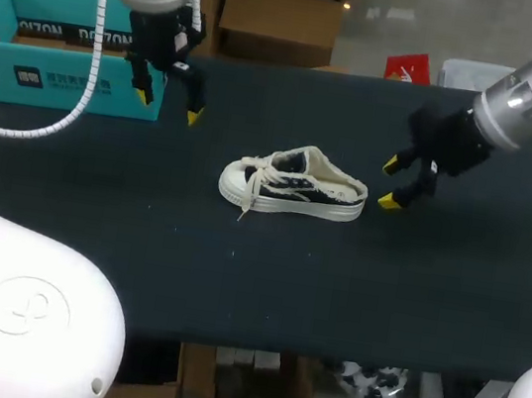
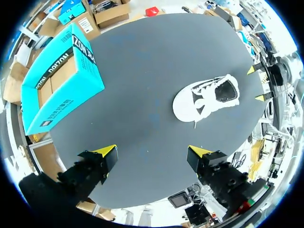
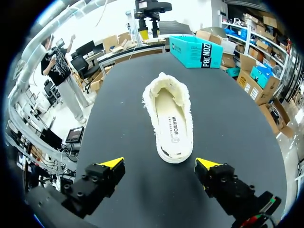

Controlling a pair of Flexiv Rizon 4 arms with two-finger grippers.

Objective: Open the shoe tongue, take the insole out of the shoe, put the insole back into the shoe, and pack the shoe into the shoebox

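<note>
Item: cream-and-navy canvas low-top shoe (image 1: pixel 293 183), frame centre on black table (image 1: pixel 433 284), insole inside.
Your left claw (image 1: pixel 168 106), upper left by teal cardboard shoebox (image 1: pixel 58 48): released, empty.
Your right claw (image 1: pixel 390 182), right of heel: released, empty.
Risk: unbraced, the shoe likely slides when you pull the tongue.

White lettering on teal shoebox (image 2: pixel 88 64) side, dark printed word on insole (image 3: pixel 172 130)

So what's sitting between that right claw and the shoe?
Nothing. In the head view only a short bare strip of black table separates the right gripper from the shoe heel.
</note>
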